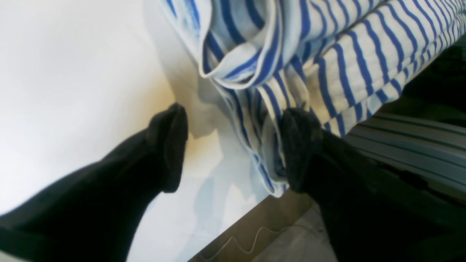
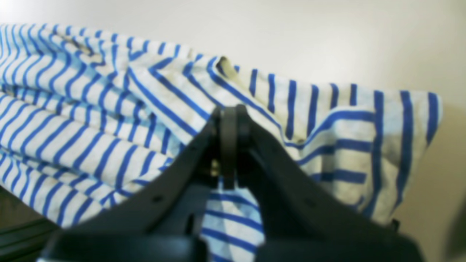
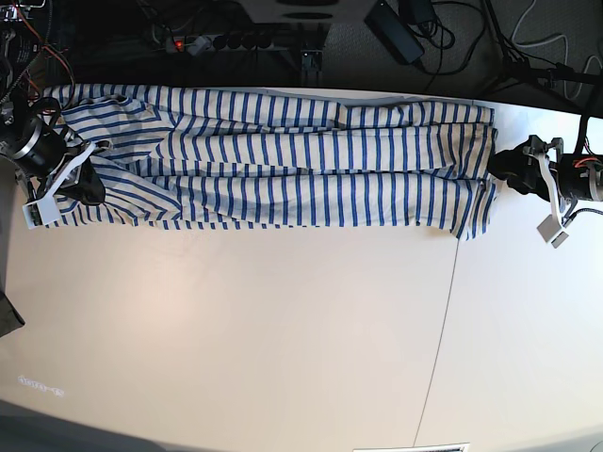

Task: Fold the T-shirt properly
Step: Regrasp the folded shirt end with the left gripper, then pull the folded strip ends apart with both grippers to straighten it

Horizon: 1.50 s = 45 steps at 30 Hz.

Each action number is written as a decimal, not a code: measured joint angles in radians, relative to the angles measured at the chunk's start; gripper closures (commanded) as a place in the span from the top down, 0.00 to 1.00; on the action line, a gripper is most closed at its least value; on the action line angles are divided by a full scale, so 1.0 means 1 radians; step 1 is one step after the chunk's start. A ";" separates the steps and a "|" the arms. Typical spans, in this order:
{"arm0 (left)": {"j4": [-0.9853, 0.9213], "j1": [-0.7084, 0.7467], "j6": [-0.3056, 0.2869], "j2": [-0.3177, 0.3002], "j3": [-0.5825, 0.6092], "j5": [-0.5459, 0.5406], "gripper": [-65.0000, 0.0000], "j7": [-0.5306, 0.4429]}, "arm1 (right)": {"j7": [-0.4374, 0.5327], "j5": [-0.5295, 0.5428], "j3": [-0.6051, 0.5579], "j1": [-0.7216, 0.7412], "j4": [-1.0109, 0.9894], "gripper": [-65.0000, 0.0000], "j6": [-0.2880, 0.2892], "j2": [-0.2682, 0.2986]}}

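One T-shirt [image 3: 283, 165], white with thin blue stripes, lay stretched in a long folded band across the far part of the white surface [image 3: 283, 339], running from near the left side to well short of the right side in the base view. Its layers were stacked lengthwise, with loose folds bunched at both ends.

Left pincer [image 1: 233, 149]: fingers spread wide, nothing between them. One black fingertip [image 1: 171, 145] stood over bare surface; the other fingertip [image 1: 296, 145] was against the hanging edge of the striped cloth, where the fabric drooped past the surface's edge. In the base view this pincer [image 3: 513, 172] sat just beside the garment's end on that view's right.

Right pincer [image 2: 229, 116]: fingers pressed together, clamped on a fold of the T-shirt [image 2: 109, 109], with striped cloth showing both above and below the closed tips. In the base view this pincer [image 3: 87, 184] sat on the garment's end at that view's left, where the cloth was rumpled around it.

Dark cables [image 3: 415, 28] and equipment lay beyond the surface's far edge.
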 measured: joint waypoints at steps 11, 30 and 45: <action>-0.029 0.000 0.001 0.084 0.000 -0.014 0.66 0.009 | -0.016 0.003 0.000 0.000 0.000 0.00 0.000 0.000; -0.119 -0.014 0.003 0.174 -0.008 -0.066 0.59 -0.095 | -0.019 0.003 0.000 0.000 0.000 0.00 0.000 0.000; -0.130 -0.009 0.001 0.198 -0.004 0.001 0.00 -0.194 | -0.019 0.003 0.000 0.000 0.000 0.00 0.000 0.000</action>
